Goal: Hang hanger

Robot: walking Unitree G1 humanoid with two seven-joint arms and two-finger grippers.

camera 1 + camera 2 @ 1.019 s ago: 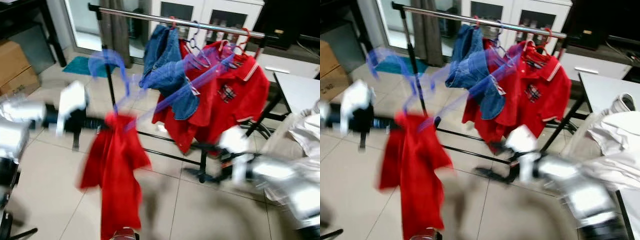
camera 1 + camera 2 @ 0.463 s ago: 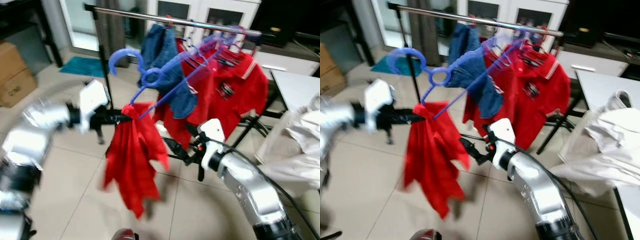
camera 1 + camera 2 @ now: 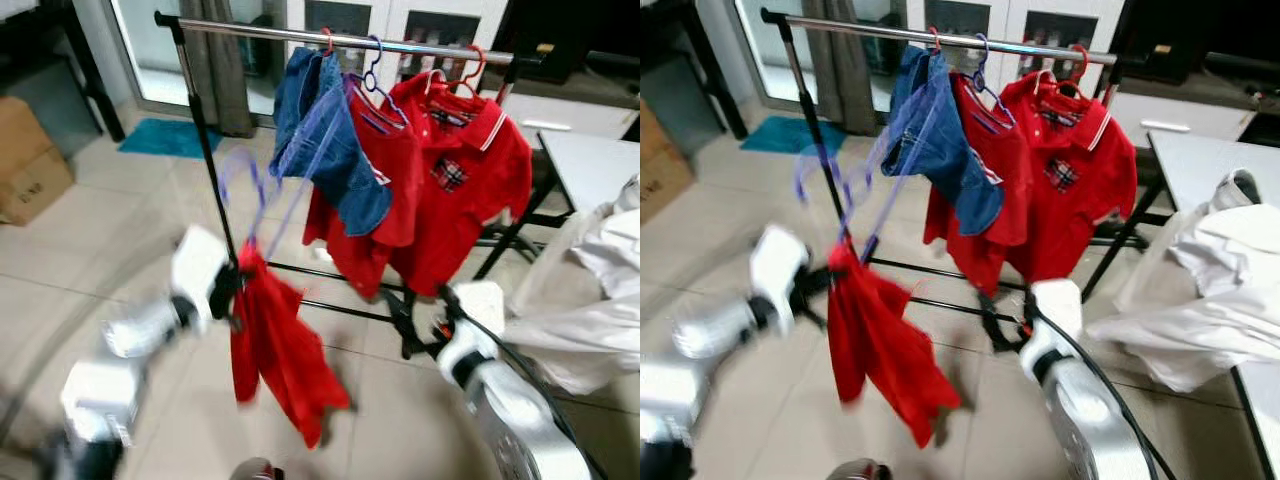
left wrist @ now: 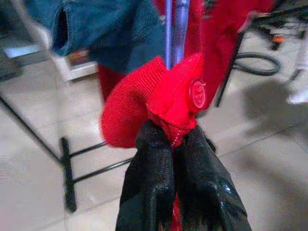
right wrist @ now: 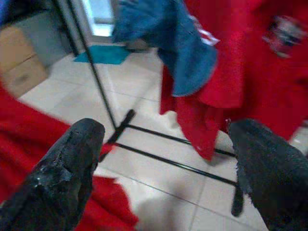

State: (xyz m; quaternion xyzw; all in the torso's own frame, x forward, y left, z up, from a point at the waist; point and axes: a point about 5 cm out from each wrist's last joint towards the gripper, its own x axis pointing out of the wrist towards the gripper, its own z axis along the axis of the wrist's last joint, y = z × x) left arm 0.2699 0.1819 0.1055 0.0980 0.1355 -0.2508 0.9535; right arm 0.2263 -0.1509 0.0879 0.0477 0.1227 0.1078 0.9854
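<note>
- My left gripper (image 4: 173, 144) is clamped on the collar of a red shirt (image 3: 280, 350), out in front of the rack's left post (image 3: 205, 150).
- That shirt hangs from my gripper, with a purple hanger (image 3: 285, 170) sticking up out of it (blurred), which slants up toward the rail (image 3: 340, 38) without reaching it.
- On the rail hang a denim garment (image 3: 330, 150) and two red shirts (image 3: 450, 190), bunched right of centre; the rail's left stretch is bare.
- My right gripper (image 5: 168, 159) is spread wide, low near the rack's base bar (image 5: 168, 163).
- I see open floor tiles (image 3: 90, 250) on the left.
</note>
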